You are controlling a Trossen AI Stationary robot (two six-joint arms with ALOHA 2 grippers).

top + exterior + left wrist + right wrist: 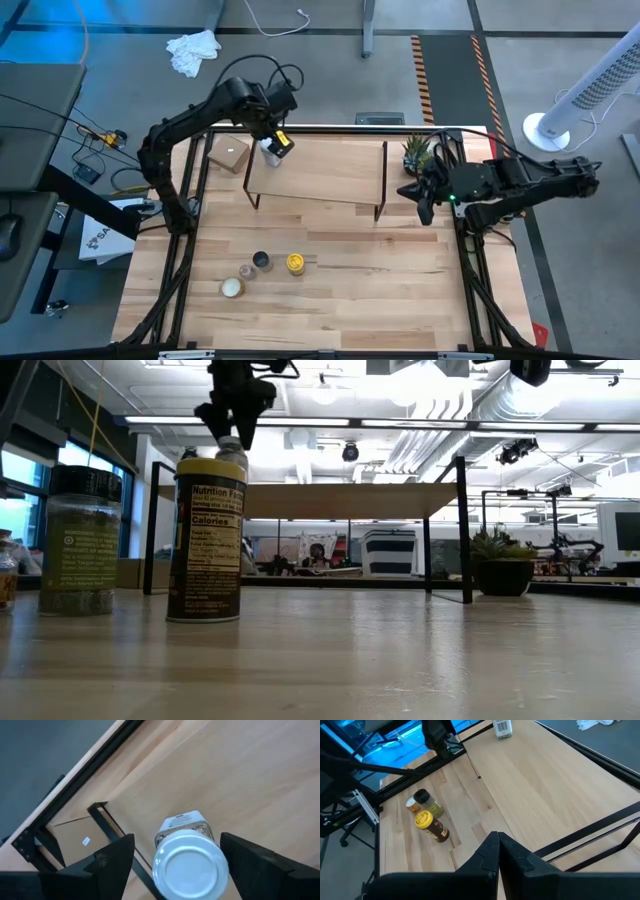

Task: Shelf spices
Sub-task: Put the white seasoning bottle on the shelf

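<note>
The shelf (318,172) stands across the far middle of the table. A white-capped jar (187,865) stands upright on the shelf's left end (262,160). My left gripper (272,143) is open above it, pointing down, with its fingers on either side of the cap (232,446). On the near left of the tabletop stand the yellow-lidded jar (295,263), the black-capped jar (262,260) and a small pale-topped jar (232,288). My right gripper (425,203) is shut and touches nothing, off the shelf's right end. My left gripper stands open around the white cap (186,870) from above. One finger (112,860) is clearly apart from it. The other finger (240,857) is right beside the cap's rim, and I cannot tell whether it touches. The jar rests on the shelf.
A small cardboard box (228,153) lies on the table just left of the shelf. A potted plant (418,152) stands at the far right, next to my right arm. The near right part of the tabletop (400,290) is bare wood.
</note>
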